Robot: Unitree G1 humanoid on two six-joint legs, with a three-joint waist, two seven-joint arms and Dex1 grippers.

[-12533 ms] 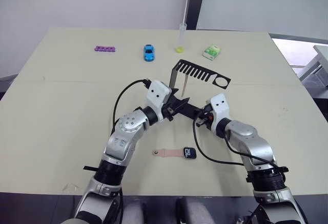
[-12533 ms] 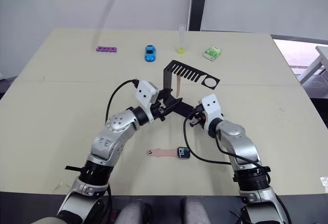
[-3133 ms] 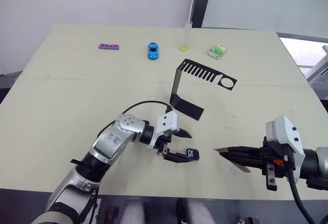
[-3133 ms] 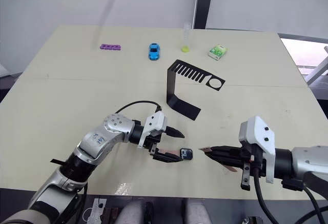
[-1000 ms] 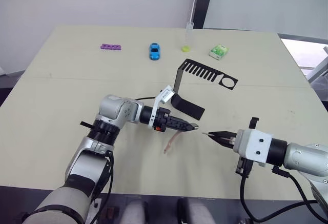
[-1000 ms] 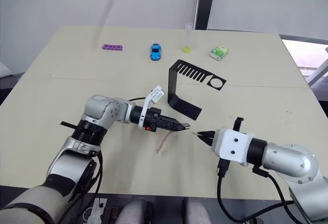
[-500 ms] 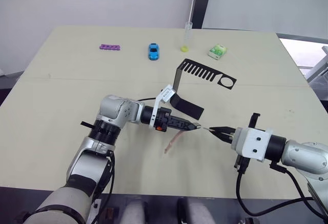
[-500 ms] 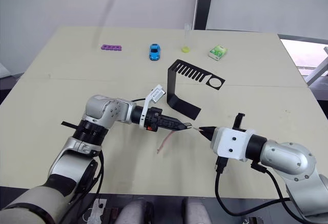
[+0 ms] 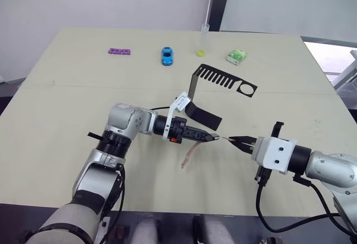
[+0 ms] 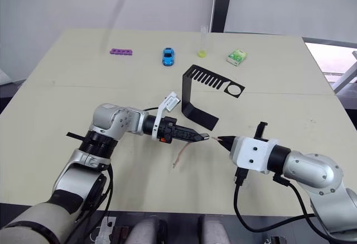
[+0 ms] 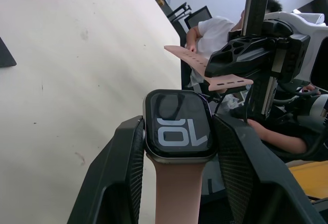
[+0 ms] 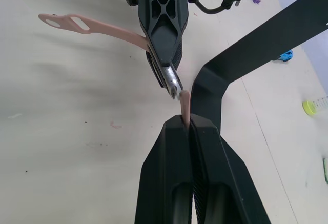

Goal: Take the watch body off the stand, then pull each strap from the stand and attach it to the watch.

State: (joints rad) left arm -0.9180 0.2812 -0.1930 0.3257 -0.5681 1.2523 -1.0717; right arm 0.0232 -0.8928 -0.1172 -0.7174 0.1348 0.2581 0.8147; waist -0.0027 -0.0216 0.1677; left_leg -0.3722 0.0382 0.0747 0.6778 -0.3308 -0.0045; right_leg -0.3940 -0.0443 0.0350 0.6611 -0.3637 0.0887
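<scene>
The left gripper (image 11: 177, 183) is pinching the small square watch body with black screen and grey rim (image 11: 179, 125) between its two black fingers, jaws pressed against the case sides, and one pale pink-beige rubbery strap (image 9: 190, 153) is already hanging from the case toward the table. The right gripper (image 12: 185, 124) is clamping the second pink-beige strap (image 12: 185, 101) edge-on between closed jaws, with only a short tip projecting beyond them. That tip is sitting just beside the free end of the watch body, at roughly 11 o'clock from the right jaws in the right wrist view; whether the two are touching cannot be told. The step in hand appears to be attaching the second strap, the last part of the task. The next move probably calls for lining the strap end up with the case slot and sliding it in sideways, with the left arm holding the case steady; a small misalignment would likely jam or bend the soft strap. In the head view both grippers are meeting above the beige table (image 9: 67, 104), at about 6 o'clock from the black bent sheet-metal stand with comb-like slots (image 9: 220, 79), which is standing bare of watch and straps, close beside the work.
</scene>
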